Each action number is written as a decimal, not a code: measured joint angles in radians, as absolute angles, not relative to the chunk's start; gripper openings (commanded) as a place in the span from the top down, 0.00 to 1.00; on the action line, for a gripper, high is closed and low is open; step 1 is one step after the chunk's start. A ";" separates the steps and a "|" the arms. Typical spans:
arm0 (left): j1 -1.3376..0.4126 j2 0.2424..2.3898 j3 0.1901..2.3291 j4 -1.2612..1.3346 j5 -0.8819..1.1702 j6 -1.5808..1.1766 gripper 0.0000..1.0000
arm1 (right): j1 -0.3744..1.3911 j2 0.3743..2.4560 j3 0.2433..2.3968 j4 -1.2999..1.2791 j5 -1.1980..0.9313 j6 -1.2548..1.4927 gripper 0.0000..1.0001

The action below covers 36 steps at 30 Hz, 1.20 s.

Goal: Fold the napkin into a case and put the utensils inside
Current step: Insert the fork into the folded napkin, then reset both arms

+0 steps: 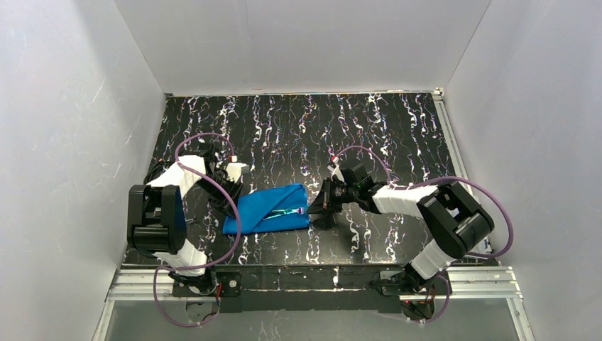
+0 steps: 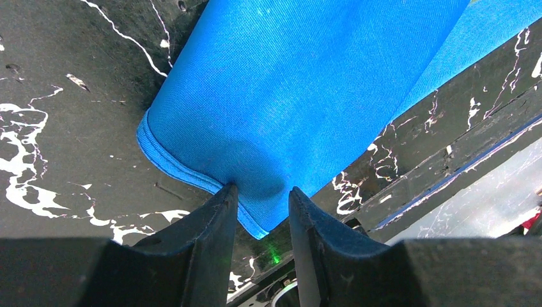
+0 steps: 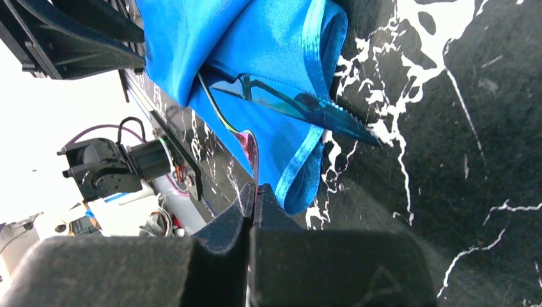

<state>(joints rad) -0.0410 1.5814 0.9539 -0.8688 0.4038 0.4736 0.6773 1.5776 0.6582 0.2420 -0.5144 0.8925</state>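
The napkin [image 1: 273, 209] lies folded as a flat blue case on the black marbled table [image 1: 298, 128]. My left gripper [image 1: 233, 190] is at its left end. In the left wrist view the gripper [image 2: 261, 190] is open, its fingertips [image 2: 227, 192] resting on the cloth [image 2: 307, 83] beside the hemmed corner, which shows in the gap. My right gripper [image 3: 255, 188] is shut on a thin pink-blue utensil [image 3: 246, 137] whose far end runs into the case's mouth [image 3: 255, 57]. A serrated knife [image 3: 307, 105] lies in the case, tip sticking out. From above the utensils [image 1: 287, 211] glint at the case's right end, next to the right gripper [image 1: 312, 209].
Purple cables [image 1: 206, 138] loop over both arms. White walls [image 1: 64, 142] close in the table on three sides. A metal rail [image 1: 319, 280] runs along the near edge by the arm bases.
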 measured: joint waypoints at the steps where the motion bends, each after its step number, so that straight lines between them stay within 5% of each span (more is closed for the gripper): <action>1: -0.041 1.582 0.954 -0.869 0.404 0.475 0.67 | 0.680 1.582 0.658 0.254 -0.508 0.897 0.99; 10: -0.041 1.583 0.954 -0.872 0.405 0.479 0.67 | 0.723 1.670 0.685 0.356 -0.466 0.949 0.99; 15: -0.041 1.583 0.954 -0.873 0.405 0.479 0.59 | 0.738 1.681 0.700 0.367 -0.432 0.957 0.39; 17: -0.041 1.583 0.954 -0.877 0.405 0.479 0.46 | 0.738 1.681 0.712 0.347 -0.411 0.941 0.30; 19: -0.041 1.583 0.955 -0.883 0.404 0.476 0.07 | 0.738 1.674 0.726 0.319 -0.393 0.923 0.24; 24: -0.038 1.572 0.973 -0.910 0.393 0.463 0.02 | 0.735 1.612 0.766 0.201 -0.357 0.862 0.03; 36: 0.049 1.422 1.201 -1.043 0.405 0.468 0.01 | 0.585 1.328 0.831 -0.234 -0.252 0.646 0.01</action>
